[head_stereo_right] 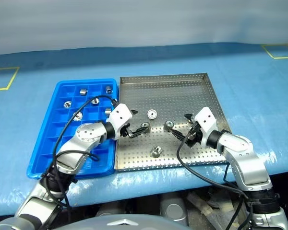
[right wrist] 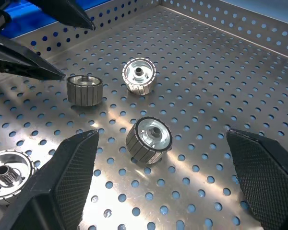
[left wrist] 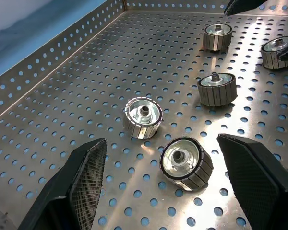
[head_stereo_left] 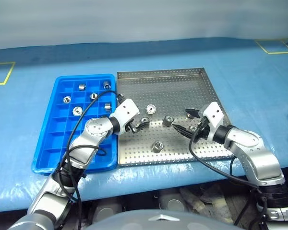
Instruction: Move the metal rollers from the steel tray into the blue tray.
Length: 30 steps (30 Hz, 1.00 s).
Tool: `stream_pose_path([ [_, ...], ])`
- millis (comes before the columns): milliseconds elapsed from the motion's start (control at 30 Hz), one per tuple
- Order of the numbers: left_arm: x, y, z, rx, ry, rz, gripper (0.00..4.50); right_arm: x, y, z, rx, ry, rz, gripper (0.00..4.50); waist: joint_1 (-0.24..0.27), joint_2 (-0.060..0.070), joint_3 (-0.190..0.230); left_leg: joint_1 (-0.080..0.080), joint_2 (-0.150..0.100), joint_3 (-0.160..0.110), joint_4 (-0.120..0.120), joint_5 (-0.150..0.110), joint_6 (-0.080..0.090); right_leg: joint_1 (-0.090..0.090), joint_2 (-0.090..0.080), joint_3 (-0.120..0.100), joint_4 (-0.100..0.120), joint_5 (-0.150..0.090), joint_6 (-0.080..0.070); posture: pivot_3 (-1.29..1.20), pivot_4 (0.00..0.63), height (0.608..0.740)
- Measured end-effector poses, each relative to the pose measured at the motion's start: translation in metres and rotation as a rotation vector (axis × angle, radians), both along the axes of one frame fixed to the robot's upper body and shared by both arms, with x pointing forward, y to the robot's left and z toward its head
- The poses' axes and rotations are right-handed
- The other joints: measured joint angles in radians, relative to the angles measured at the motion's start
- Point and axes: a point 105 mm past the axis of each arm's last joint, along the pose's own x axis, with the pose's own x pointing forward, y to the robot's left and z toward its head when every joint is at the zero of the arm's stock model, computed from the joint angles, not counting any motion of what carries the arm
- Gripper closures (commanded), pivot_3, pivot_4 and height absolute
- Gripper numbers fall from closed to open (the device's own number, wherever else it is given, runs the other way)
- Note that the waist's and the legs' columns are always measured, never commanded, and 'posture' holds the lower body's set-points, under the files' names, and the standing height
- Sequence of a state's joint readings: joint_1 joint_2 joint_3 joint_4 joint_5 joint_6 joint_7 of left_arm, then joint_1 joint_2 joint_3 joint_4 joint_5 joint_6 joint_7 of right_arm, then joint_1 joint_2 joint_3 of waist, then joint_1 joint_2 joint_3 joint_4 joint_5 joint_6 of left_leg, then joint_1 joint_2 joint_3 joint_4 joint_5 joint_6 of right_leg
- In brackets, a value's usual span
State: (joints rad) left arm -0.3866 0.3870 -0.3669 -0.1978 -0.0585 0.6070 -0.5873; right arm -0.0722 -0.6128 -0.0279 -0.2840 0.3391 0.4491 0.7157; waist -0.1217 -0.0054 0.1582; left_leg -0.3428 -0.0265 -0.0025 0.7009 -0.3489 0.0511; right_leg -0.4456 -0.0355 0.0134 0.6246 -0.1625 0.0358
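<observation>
- Left end effector hangs low over the steel tray's near-left part, wide open and empty, with its fingers either side of a roller.
- That roller stands upright on its end between the two fingers in the left wrist view, touching neither; its bore points up, so its axis is vertical.
- Right end effector is wide open too, holding nothing, over the tray's near-right part.
- In the head view, one roller sits nearest, at about 5 o'clock from the left end effector; another lies between the two end effectors, and one at 1 o'clock.
- My judgement: the left arm is closer to a grasp; a short drop, then a squeeze across the ribbed wall.
- Farther left, the blue tray on the blue surface already holds rollers in its far compartments.
</observation>
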Motion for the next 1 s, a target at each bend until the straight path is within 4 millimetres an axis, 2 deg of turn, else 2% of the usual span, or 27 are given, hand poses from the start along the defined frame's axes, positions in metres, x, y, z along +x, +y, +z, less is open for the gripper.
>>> stream_pose_path([
  [133, 0.001, -0.007, -0.001, 0.045, -0.003, -0.019, 0.47, 0.000, -0.001, 0.001, 0.000, -0.006, -0.002, 0.04, -0.010, 0.000, 0.000, 0.000, 0.000, 0.000, 0.000, 0.000, 0.000, 0.000, 0.000, 0.001, 0.000, 0.000, 0.000, -0.29, 0.150, 0.740],
  [367, 0.005, -0.004, -0.020, 0.136, 0.052, 0.006, 0.47, 0.000, -0.002, 0.001, 0.003, -0.016, -0.012, 0.04, -0.016, 0.000, 0.000, 0.000, 0.000, 0.000, 0.000, 0.000, 0.000, 0.000, 0.000, 0.001, 0.000, 0.000, 0.000, -0.29, 0.150, 0.740],
  [467, 0.005, -0.003, -0.022, 0.145, 0.061, 0.014, 1.08, 0.000, -0.002, 0.003, 0.003, -0.030, -0.018, 0.00, -0.017, 0.000, 0.000, 0.000, 0.000, 0.000, 0.000, 0.000, 0.000, 0.000, 0.000, 0.001, 0.000, 0.000, 0.000, -0.30, 0.150, 0.740],
  [533, 0.005, -0.006, -0.023, 0.140, 0.064, 0.014, 1.70, 0.000, -0.002, 0.005, 0.003, -0.036, -0.019, 0.00, -0.018, 0.000, 0.000, 0.000, 0.000, 0.000, 0.000, 0.000, 0.000, 0.000, -0.001, 0.002, 0.000, 0.000, 0.000, -0.30, 0.150, 0.740],
  [800, 0.005, -0.008, -0.024, 0.134, 0.068, 0.011, 1.70, 0.001, -0.003, 0.006, 0.003, -0.040, -0.024, 0.00, -0.020, 0.000, 0.000, 0.000, 0.000, 0.000, 0.000, 0.000, 0.000, 0.000, -0.001, 0.002, 0.001, 0.000, 0.000, -0.29, 0.150, 0.740],
  [900, 0.005, -0.008, -0.023, 0.132, 0.066, 0.011, 2.58, 0.001, -0.003, 0.006, 0.003, -0.041, -0.024, 0.00, -0.020, 0.000, 0.000, 0.000, 0.000, 0.000, 0.000, 0.000, 0.000, 0.000, -0.001, 0.002, 0.001, 0.000, 0.000, -0.29, 0.150, 0.740],
  [1000, 0.005, -0.008, -0.023, 0.132, 0.066, 0.012, 2.64, 0.001, -0.003, 0.006, 0.003, -0.044, -0.024, 0.00, -0.021, 0.000, 0.000, 0.000, 0.000, 0.000, 0.000, 0.000, 0.000, 0.000, -0.001, 0.002, 0.001, 0.000, 0.000, -0.29, 0.150, 0.740],
])
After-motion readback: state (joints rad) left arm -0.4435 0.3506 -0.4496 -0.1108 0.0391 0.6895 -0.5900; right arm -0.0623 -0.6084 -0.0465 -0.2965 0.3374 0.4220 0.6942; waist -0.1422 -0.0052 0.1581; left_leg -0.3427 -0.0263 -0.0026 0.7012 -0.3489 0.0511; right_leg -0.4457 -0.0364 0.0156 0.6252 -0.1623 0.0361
